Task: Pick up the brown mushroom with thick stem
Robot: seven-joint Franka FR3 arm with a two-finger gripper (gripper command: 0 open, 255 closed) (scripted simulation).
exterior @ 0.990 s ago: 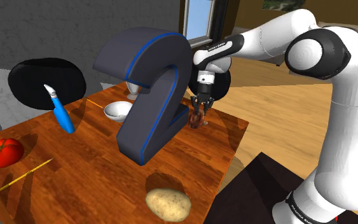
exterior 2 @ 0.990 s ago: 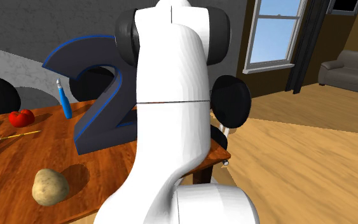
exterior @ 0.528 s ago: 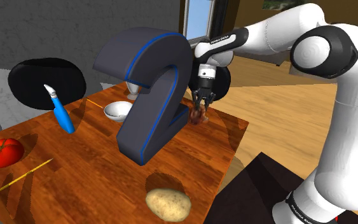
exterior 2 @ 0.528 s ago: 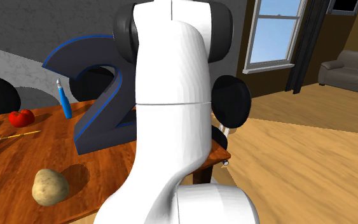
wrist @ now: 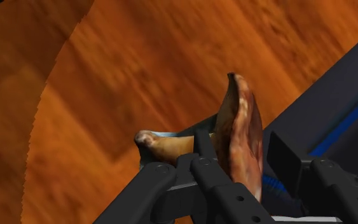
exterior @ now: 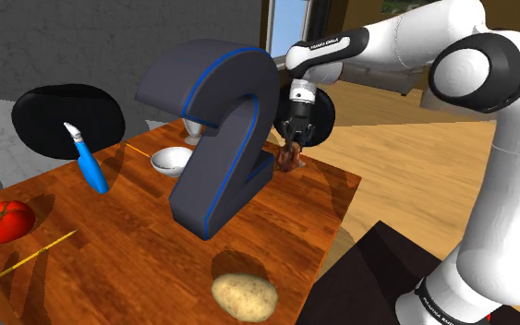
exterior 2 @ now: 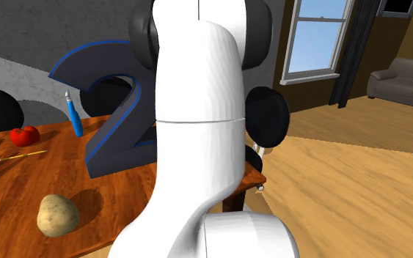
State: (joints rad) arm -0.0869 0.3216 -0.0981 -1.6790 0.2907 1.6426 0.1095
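Note:
The brown mushroom [exterior: 288, 162] hangs a little above the wooden table [exterior: 138, 240], near its far edge and just right of the big dark "2" shape [exterior: 216, 138] in the shoulder view. My black gripper [exterior: 292, 148] points down onto it and is shut on it. In the wrist view the mushroom [wrist: 238, 140] lies sideways between the fingers [wrist: 203, 172], its brown cap edge-on and its thick pale stem sticking out to one side. The gripper [wrist: 244, 168] clasps it over bare tabletop [wrist: 139, 76], with the "2" shape [wrist: 336, 108] close beside.
On the table stand a white bowl [exterior: 170, 162], a blue tool with a white tip [exterior: 90, 166], a red tomato [exterior: 4, 222], a pencil [exterior: 31, 257] and a potato [exterior: 244, 295] near the front edge. Black chairs [exterior: 64, 115] stand behind. The white arm [exterior 2: 197, 132] blocks the second exterior view's middle.
The gripper has risen with the mushroom in it, lifting it off the tabletop. The arm's forearm has swung upward. Nothing else on the table moved.

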